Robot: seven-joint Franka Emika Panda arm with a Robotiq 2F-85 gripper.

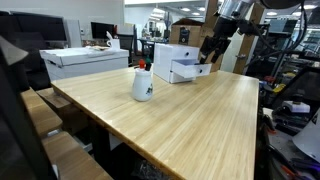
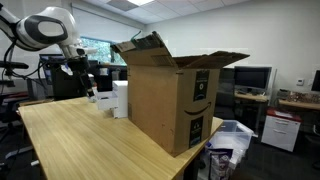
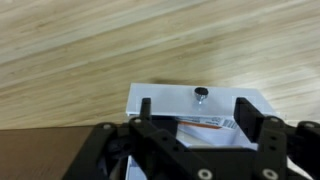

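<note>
A small white drawer unit [image 1: 172, 55] stands at the far end of the wooden table [image 1: 190, 125]. Its middle drawer [image 1: 190, 71] is pulled out. My gripper [image 1: 211, 55] hangs just above the front of that drawer, open and empty. In the wrist view the drawer front [image 3: 170, 97] with its small dark knob [image 3: 201, 95] lies between my two fingers [image 3: 196, 112]. A paper with an orange stripe and print [image 3: 205, 122] lies inside the drawer. The gripper [image 2: 82, 72] and the unit [image 2: 120, 98] also show in an exterior view.
A white mug with a dark green mark [image 1: 143, 84] stands on the table near the drawer unit. A flat white box [image 1: 85, 62] sits at the table's far corner. A large open cardboard box [image 2: 170, 95] stands on the table. Desks, monitors and chairs surround it.
</note>
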